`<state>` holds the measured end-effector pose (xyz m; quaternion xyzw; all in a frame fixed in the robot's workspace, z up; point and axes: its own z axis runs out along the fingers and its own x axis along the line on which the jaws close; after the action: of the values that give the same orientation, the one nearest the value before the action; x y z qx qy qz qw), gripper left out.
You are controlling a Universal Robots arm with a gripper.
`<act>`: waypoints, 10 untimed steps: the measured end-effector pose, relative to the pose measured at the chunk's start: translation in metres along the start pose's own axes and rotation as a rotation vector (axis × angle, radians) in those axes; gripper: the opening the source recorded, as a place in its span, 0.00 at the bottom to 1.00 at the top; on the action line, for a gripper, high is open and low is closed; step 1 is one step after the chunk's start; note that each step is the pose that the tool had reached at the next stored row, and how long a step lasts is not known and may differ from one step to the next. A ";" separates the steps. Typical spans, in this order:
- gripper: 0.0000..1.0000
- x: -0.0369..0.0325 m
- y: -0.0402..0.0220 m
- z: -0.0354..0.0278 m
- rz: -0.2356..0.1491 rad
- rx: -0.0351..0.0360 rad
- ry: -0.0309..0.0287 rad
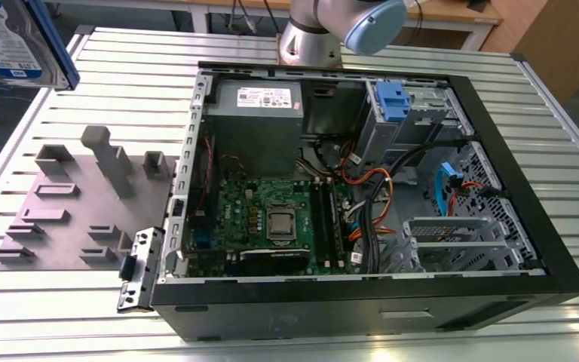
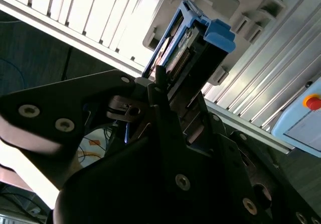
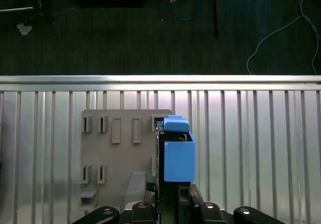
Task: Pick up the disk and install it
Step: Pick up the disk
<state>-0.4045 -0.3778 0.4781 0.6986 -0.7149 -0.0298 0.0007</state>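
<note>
Clenched on the disk (image 2: 200, 38), the claw (image 2: 168, 96) holds it by one end between dark fingers (image 2: 159, 83) in the second wrist view, the blue carrier tab pointing away from the arm. How far the fingers reach along the drive is hidden by the claw's own black body.

In the exterior view the disk (image 1: 13, 38) hangs in the air at the exterior view's far left, above the edge of the slatted metal worktop (image 1: 99, 53). The picture's corner cuts it off, leaving part of the label and one blue rail. In the first wrist view the disk (image 3: 179, 153) is seen edge-on, so its label face cannot be made out. It hangs over the grey fixture plate (image 3: 120, 153).

That plate (image 1: 68, 204) lies beside the open computer case (image 1: 531, 219), well apart from the disk. Inside the case are a grey power-supply box (image 1: 257, 113), a green motherboard (image 1: 269, 219), a blue bracket (image 1: 390, 102) and tangled cables (image 1: 370, 181).
</note>
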 end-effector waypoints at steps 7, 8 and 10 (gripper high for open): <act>0.35 -0.0003 0.0003 -0.0074 0.000 0.0001 0.0000; 0.35 -0.0004 0.0004 -0.0092 0.000 0.0000 0.0000; 0.35 -0.0005 0.0005 -0.0127 0.000 0.0000 0.0000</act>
<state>-0.4045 -0.3778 0.4908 0.6986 -0.7148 -0.0298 0.0007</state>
